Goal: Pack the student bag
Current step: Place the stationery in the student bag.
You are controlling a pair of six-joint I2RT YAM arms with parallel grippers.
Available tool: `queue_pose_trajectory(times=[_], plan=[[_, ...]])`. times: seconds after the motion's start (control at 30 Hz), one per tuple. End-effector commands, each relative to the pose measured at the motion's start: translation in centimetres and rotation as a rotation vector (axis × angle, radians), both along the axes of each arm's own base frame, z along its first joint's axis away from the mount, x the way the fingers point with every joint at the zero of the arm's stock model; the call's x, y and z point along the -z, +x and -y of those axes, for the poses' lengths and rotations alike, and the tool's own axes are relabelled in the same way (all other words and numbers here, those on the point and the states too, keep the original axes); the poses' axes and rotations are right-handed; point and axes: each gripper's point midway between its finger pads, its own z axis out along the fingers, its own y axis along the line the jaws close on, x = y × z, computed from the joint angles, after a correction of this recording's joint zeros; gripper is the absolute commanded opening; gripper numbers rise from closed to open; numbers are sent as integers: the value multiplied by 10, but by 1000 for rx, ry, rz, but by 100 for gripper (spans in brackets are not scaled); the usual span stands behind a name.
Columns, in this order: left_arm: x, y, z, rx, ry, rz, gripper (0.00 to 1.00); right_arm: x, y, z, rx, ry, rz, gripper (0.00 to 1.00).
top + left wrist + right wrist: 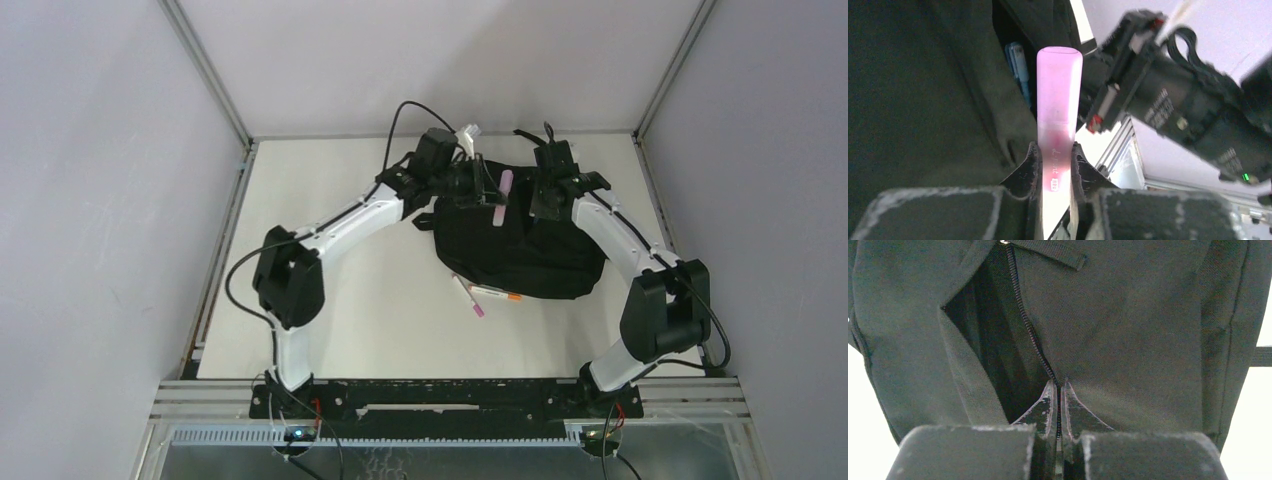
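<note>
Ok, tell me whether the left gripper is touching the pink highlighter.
Touching. The left wrist view shows the left gripper with both fingers clamped against opposite sides of the pink highlighter, no gap.

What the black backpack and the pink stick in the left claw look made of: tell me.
Floppy black fabric backpack: woven synthetic cloth, perhaps nylon or polyester, matte; fine weave shows and it folds softly. Rounded pink stick: likely plastic, smooth, frosted and translucent; light glows through it, and small print sits on it.
</note>
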Motion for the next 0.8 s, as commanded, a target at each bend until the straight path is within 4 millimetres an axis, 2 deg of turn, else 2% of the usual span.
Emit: queue_pose_trajectory(times=[0.0, 0.13, 0.33, 0.57, 0.67, 0.77], plan=[[-24, 20, 33, 14, -158, -48, 0, -34, 4, -8, 5, 66, 105, 0], [-12, 31, 55, 27, -173, -98, 0, -34, 3, -7, 10, 70, 105, 0], [-1, 52, 73, 3, -195, -118, 0, -34, 1, -7, 11, 70, 101, 0], [27, 59, 90, -13, -159, -189, 2, -35, 2, -9, 6, 78, 104, 0], [43, 57, 91, -13, -128, -216, 19, -34, 3, -9, 5, 77, 100, 0], [48, 54, 89, -9, -113, -223, 35, -33, 2, -9, 6, 80, 96, 0]])
